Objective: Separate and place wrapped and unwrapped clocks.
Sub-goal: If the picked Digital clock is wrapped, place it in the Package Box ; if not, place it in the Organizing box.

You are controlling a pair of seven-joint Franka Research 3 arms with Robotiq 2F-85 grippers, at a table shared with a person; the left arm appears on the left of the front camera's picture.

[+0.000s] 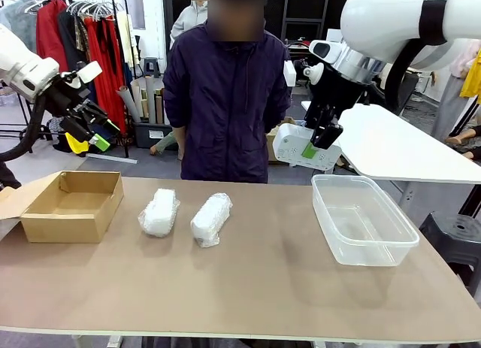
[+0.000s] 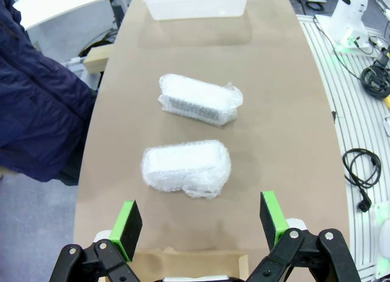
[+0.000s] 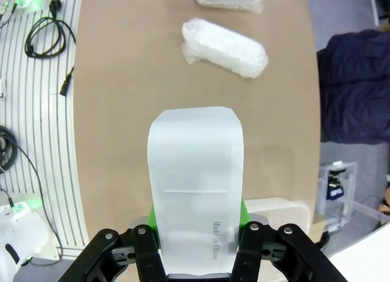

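Clock [image 1: 285, 146] white; wrapped clocks [image 1: 159, 211] whitish (transl.); box [image 1: 71, 205] brown.

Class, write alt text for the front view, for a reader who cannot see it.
The right end effector holds a bare white clock aloft near a clear tub. Two bubble-wrapped clocks lie mid-table beside an open cardboard box; the left end effector hangs open at the left.

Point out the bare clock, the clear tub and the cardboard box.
bare clock [image 3: 195, 172], right wrist view, middle of its white body.
clear tub [image 1: 376, 255], front view, near wall.
cardboard box [image 1: 64, 228], front view, near wall.
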